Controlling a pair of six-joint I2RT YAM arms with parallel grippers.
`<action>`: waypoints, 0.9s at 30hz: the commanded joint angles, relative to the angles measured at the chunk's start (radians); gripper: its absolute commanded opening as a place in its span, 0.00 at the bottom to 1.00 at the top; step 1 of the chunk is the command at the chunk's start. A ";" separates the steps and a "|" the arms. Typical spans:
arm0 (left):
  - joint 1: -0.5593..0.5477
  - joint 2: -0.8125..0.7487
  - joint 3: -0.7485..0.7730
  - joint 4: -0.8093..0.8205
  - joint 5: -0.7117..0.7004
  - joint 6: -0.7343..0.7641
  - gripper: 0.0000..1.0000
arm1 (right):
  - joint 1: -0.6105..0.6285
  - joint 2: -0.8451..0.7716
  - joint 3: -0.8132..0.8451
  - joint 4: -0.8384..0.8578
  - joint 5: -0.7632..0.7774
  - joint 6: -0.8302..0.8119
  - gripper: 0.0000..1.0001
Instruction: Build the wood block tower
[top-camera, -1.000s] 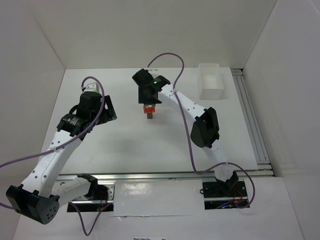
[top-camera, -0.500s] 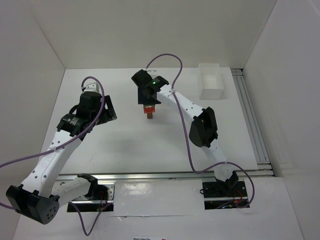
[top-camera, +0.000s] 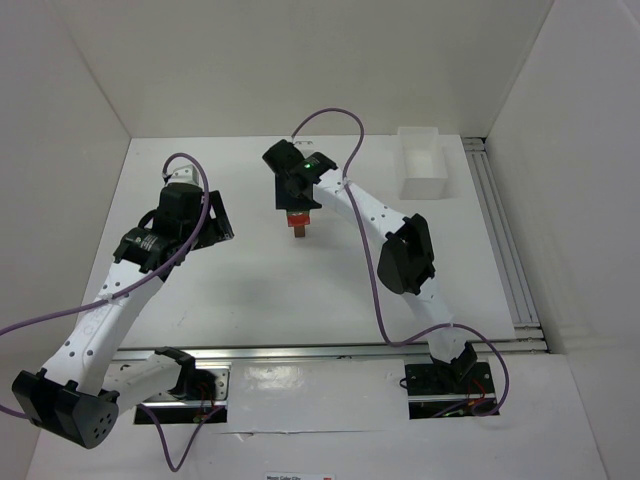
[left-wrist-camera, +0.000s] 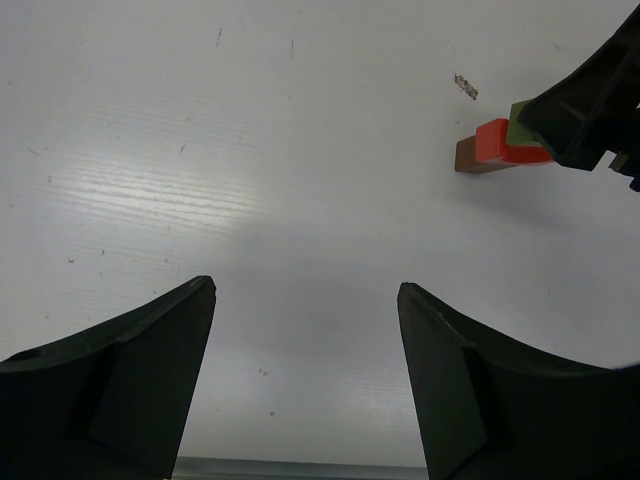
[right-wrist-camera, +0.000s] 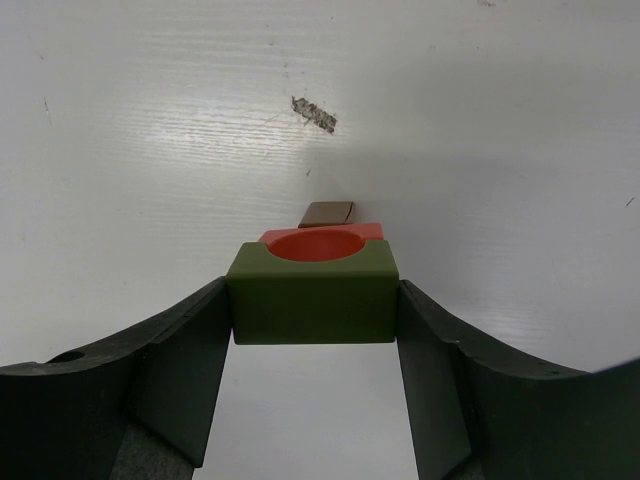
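White counter (top-camera: 250, 290), upper centre of frame: right end effector (right-wrist-camera: 312, 322) pinching green block (right-wrist-camera: 312, 300) over red block (right-wrist-camera: 318, 243) on brown block (right-wrist-camera: 327, 212); green probably touching red, unclear. Left end effector (left-wrist-camera: 305, 345) spread, empty, mid-left.

A white table (top-camera: 250, 290) stands boxed in by plain white walls (top-camera: 300, 60). A white rectangular bin (top-camera: 422, 160) sits upright at its far right corner, just beside a metal rail (top-camera: 502, 240) running along the right edge. A second rail (top-camera: 330, 350) crosses the near edge. A small dark scuff (right-wrist-camera: 314, 114) and fine scratches mark the tabletop.
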 joint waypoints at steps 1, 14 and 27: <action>0.007 -0.002 0.034 0.013 -0.018 0.024 0.86 | 0.018 0.006 0.045 -0.024 0.010 -0.003 0.56; 0.007 -0.002 0.024 0.013 -0.018 0.024 0.86 | 0.018 0.006 0.045 -0.024 0.010 -0.003 0.56; 0.007 -0.002 0.024 0.013 -0.018 0.024 0.86 | 0.018 0.006 0.045 -0.033 0.037 -0.003 0.58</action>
